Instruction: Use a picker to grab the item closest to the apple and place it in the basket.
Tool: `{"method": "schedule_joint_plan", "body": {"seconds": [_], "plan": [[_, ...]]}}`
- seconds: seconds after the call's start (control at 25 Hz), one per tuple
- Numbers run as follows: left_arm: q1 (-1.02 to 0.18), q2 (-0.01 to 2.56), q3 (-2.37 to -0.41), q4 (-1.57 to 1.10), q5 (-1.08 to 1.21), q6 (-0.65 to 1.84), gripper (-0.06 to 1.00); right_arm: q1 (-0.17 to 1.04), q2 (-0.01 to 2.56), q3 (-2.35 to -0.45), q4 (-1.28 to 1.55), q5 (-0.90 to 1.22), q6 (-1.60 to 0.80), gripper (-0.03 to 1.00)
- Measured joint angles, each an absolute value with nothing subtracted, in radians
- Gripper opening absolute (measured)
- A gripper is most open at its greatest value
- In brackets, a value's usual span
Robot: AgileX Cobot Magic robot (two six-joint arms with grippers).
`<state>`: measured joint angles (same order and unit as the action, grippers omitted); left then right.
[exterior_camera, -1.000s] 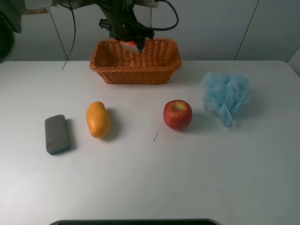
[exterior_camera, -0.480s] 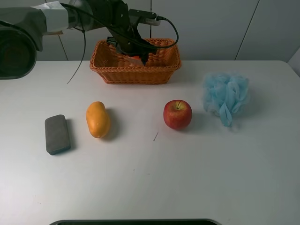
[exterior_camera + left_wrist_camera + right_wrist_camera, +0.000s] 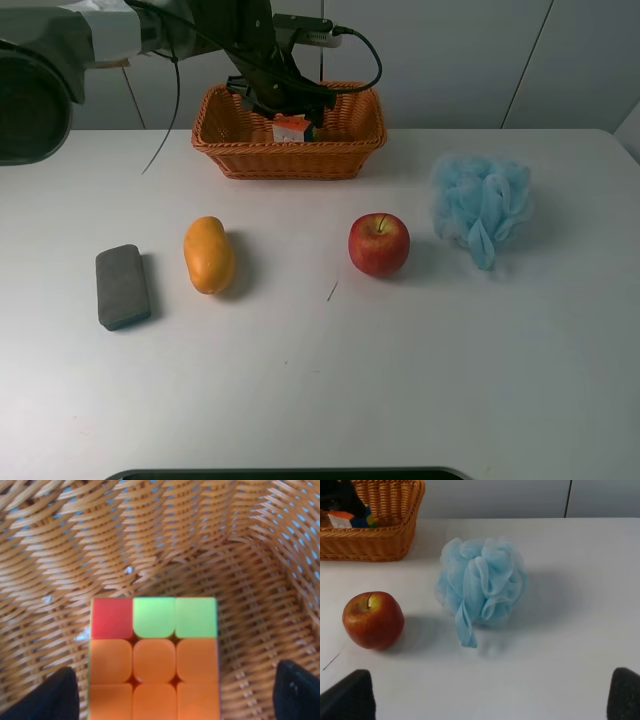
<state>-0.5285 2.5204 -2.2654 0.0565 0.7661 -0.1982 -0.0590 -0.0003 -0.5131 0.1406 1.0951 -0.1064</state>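
The cube (image 3: 154,657) sits on the floor of the basket (image 3: 290,160), straight ahead of the left gripper (image 3: 181,694) and between its spread fingers, seemingly clear of both; a straight lift out looks like the next move; the right gripper (image 3: 486,694) hangs spread and empty over the bench near the apple (image 3: 373,620).

Between the black jaws of the left gripper (image 3: 176,692), the cube (image 3: 154,660) showed six orange tiles, and beyond them one red and two green. The basket (image 3: 165,540) around it was a brown-orange weave. Ahead of the jaws of the right gripper (image 3: 485,697), the apple (image 3: 373,620) was red with a little yellow, the bath pouf (image 3: 482,585) pale blue, the table (image 3: 570,655) white.
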Motion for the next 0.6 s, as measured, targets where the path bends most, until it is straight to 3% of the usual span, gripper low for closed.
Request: {"method": "schedule_joint_plan", "body": {"seconds": [0.4, 0.6], "plan": [[-0.529, 2.294, -2.266, 0.054, 1.184, -0.163, 0.74, -0.059, 0.000, -0.513, 0.141, 1.095, -0.106, 0.70], [-0.529, 2.162, -2.206, 0.047, 1.211, -0.115, 0.74, -0.059, 0.000, -0.513, 0.141, 1.095, -0.106, 0.70]]}}
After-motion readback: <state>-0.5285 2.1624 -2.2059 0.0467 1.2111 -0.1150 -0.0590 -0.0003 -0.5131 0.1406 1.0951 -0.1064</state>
